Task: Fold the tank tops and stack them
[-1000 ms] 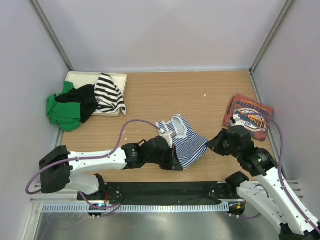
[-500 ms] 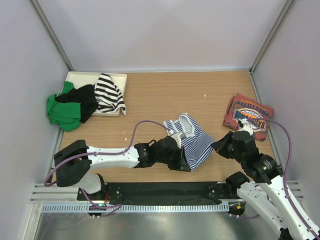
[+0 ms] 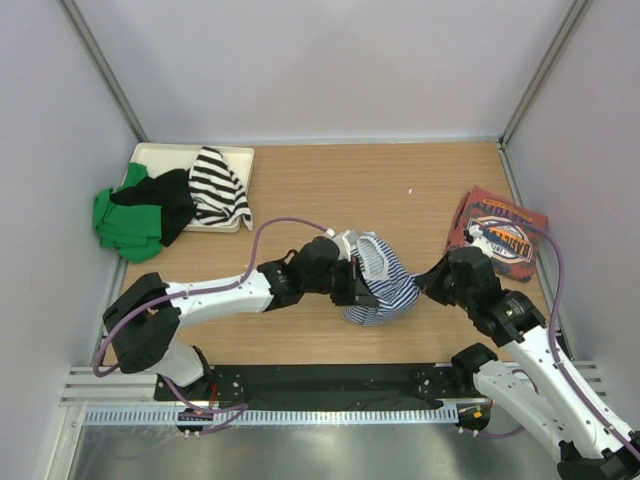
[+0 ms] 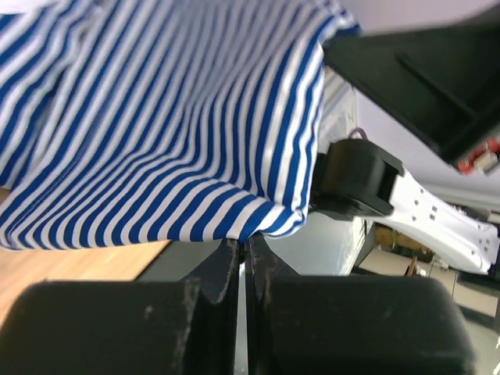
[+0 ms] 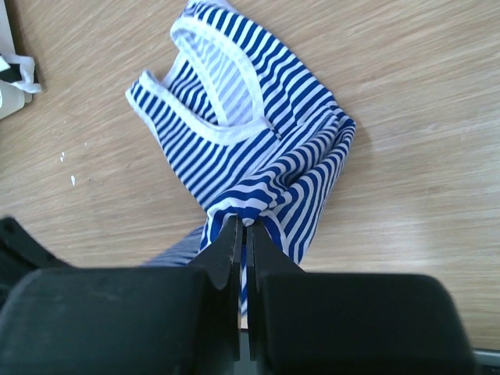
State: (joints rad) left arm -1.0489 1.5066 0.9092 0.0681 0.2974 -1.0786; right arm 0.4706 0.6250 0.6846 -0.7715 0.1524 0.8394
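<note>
Table [image 3: 330,190]: overhead-only red tank top [image 3: 500,212]

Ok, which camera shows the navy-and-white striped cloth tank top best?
The right wrist view: the navy-and-white striped cloth tank top shows most fully there, white-trimmed neckline and folded edge clear. The top external view shows it small and bunched up; the left wrist view, only a close-up stretch of stripes.

Tank top [image 3: 385,287] mid-table, clothes pile [image 3: 160,205] far-left, folded top [image 3: 500,232] right
</note>
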